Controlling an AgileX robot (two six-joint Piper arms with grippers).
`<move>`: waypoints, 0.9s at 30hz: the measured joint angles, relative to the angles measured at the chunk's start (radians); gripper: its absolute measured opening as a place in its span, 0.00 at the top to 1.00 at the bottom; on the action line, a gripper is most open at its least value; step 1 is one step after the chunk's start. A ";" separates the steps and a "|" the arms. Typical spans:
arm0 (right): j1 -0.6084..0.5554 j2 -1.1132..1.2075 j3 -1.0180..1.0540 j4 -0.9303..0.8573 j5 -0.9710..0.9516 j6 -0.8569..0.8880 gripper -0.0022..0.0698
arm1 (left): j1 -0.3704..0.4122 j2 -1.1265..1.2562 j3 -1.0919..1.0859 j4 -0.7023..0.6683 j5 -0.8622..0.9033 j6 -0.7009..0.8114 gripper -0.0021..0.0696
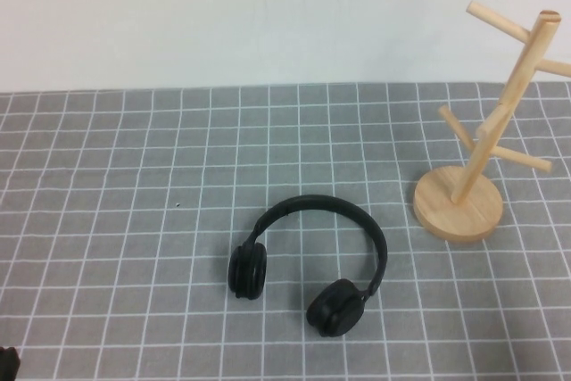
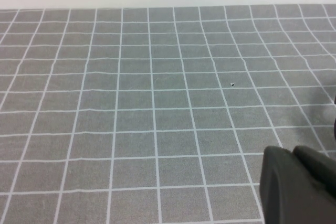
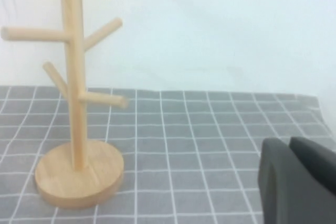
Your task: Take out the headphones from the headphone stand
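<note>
the headphones (image 1: 308,265) lay flat on the desk (image 1: 107,185), well apart from the headphone stand (image 1: 473,176), whose pegs were bare, so the removal looked complete with nothing left to do. the left gripper (image 2: 299,187) and right gripper (image 3: 296,182) sat low beside the desk edge, holding nothing; their opening could not be told.

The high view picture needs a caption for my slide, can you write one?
Black headphones lie flat on the gridded cloth, apart from the bare wooden headphone stand at the robot's right.
</note>
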 joint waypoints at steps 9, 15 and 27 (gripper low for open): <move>0.000 0.000 0.003 0.007 0.195 0.015 0.98 | 0.000 0.000 0.000 0.000 0.000 0.000 0.98; 0.000 0.000 0.003 0.007 0.224 0.015 0.98 | 0.000 0.000 0.000 0.000 0.000 0.000 0.98; 0.000 0.000 0.003 0.007 0.224 0.015 0.98 | 0.000 0.000 0.000 0.000 0.000 0.000 0.98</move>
